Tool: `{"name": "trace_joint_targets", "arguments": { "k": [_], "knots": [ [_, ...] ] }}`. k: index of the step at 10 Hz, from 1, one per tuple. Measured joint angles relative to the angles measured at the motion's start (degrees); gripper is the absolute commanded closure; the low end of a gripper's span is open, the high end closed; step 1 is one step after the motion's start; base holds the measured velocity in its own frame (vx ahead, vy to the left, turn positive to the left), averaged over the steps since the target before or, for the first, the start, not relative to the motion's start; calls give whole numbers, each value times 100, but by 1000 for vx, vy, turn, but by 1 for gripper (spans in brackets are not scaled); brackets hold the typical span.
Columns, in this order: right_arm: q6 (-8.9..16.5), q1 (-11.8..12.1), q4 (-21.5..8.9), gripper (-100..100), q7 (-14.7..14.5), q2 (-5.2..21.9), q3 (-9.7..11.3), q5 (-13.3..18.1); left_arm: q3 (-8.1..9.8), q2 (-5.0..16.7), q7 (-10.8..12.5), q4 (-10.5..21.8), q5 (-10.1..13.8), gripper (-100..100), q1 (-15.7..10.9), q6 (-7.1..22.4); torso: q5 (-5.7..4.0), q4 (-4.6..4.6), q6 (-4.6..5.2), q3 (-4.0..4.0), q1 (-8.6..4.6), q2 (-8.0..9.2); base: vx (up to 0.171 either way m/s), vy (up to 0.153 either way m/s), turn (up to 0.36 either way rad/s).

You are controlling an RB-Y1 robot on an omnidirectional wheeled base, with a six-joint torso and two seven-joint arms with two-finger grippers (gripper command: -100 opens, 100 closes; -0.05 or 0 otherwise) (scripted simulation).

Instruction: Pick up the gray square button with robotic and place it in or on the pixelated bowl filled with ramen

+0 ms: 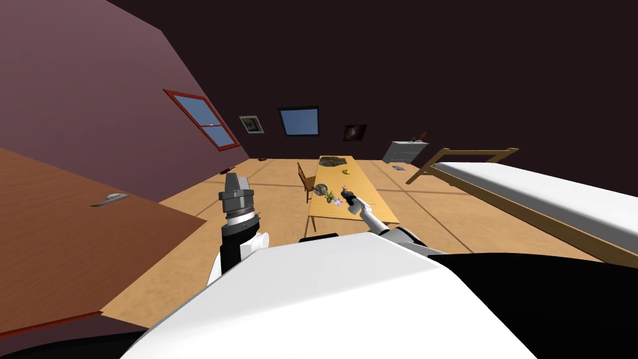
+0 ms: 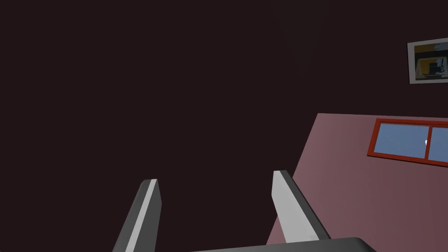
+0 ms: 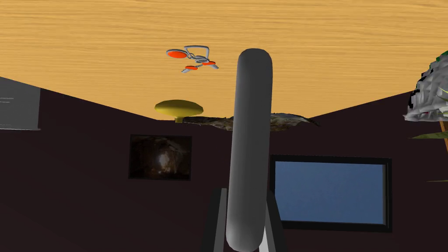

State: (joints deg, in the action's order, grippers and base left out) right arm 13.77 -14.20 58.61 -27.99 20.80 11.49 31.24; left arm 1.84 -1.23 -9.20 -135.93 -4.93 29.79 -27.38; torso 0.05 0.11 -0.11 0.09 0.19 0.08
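Note:
My right gripper hovers over the long wooden table, shut on a smooth grey round-ended bar that rises between its fingers; its full shape is hidden. Close beside the gripper stands a grey-white pixelated object, which the head view shows as a small grey lump with a green plant by it. Farther along the table lie a yellow dish-shaped thing, a dark rough flat thing and a small orange and grey item. My left gripper is raised at my left, open and holding nothing.
A wooden chair stands at the table's left side. A bed with a wooden frame lies to the right, a grey cabinet at the far wall. A brown door leaf stands close on my left.

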Motion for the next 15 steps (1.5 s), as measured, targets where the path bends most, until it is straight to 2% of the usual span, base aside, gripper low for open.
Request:
{"name": "trace_joint_targets", "arguments": {
  "k": [2,4,6,7,8,9,10,11,13,15],
  "knots": [
    [135,-301,-69,100,10,-2,-68,70,0,0,0,0,0,0,0,0,4,3,-1,2,8,1,-16,34,89],
    [444,-498,143,100,-17,95,7,-25,0,0,0,0,0,0,0,0,7,5,-1,5,12,5,-17,29,90],
    [641,-762,171,100,-24,124,-1,0,0,0,0,0,0,0,0,0,8,6,-1,7,11,7,-15,22,65],
    [824,-877,282,100,-58,135,43,-39,0,0,0,0,0,0,0,0,8,8,0,9,13,9,-12,22,81],
    [889,-1003,240,100,-49,130,15,24,0,0,0,0,0,0,0,0,7,5,4,8,10,9,-15,22,68],
    [972,-1038,333,100,-57,178,25,-1,0,0,0,0,0,0,0,0,6,6,7,9,7,13,-14,20,50],
    [1016,-1169,258,100,-50,188,10,20,0,0,0,0,0,0,0,0,5,5,8,8,5,11,-5,12,23],
    [1087,-1200,322,100,-75,223,37,-42,0,0,0,0,0,0,0,0,2,2,13,7,0,11,-3,12,29],
    [1313,-1262,484,100,-165,300,95,-199,0,0,0,0,0,0,0,0,1,2,12,6,-2,9,-4,23,68],
    [1537,-1419,463,100,-235,329,120,-330,0,0,0,0,0,0,0,0,0,-2,10,2,9,5,6,49,82]
  ]
}}
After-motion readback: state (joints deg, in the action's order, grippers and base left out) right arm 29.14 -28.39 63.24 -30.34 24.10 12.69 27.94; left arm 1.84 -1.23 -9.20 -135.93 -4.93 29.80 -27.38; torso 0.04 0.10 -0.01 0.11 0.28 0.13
